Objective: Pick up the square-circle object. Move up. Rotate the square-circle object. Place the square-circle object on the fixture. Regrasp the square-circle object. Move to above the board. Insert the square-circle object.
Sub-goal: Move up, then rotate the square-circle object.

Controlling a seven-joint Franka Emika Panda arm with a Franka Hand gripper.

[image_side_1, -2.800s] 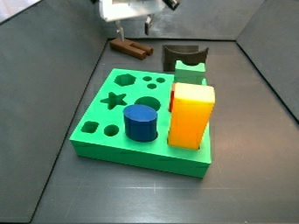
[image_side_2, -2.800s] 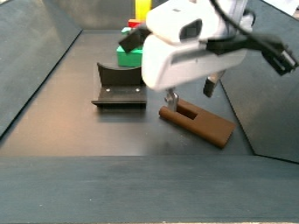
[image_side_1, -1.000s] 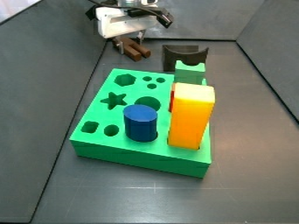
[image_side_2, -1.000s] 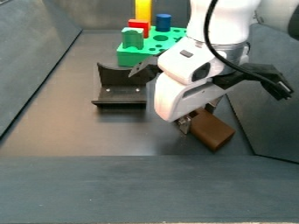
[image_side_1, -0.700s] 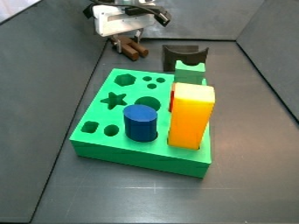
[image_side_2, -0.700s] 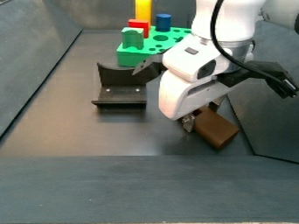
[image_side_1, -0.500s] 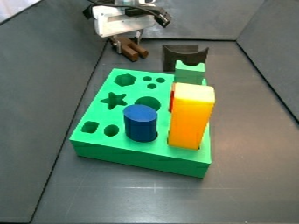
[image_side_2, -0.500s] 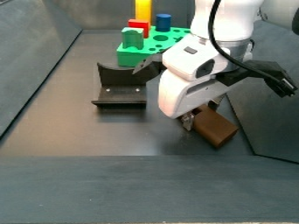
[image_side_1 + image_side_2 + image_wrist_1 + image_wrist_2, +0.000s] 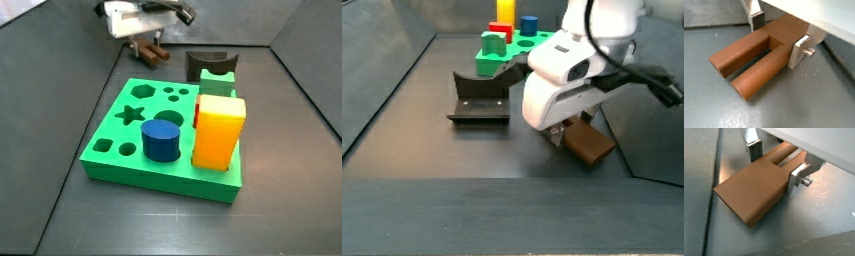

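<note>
The square-circle object [image 9: 747, 67] is a dark-brown peg with a thick square end [image 9: 751, 193] and narrower square and round bars running from it. It lies at the far end of the floor, beyond the board [image 9: 134, 140], and shows in both side views [image 9: 152, 54] [image 9: 591, 146]. My gripper [image 9: 779, 36] is right over it and shut on it. A silver finger presses each side of the thick part in both wrist views [image 9: 776, 164]. The fixture [image 9: 207, 65] [image 9: 478, 100] stands apart beside it.
A blue cylinder [image 9: 163, 138] and a tall yellow-orange block [image 9: 219, 130] stand in the green board, with star, round and hexagon holes open beside them. Dark sloping walls [image 9: 74, 60] close in the floor on both sides. The arm's white body [image 9: 563, 75] hides part of the peg.
The gripper came down from above the peg and closed round it. Since half a second ago, gripper and peg have shifted slightly upward.
</note>
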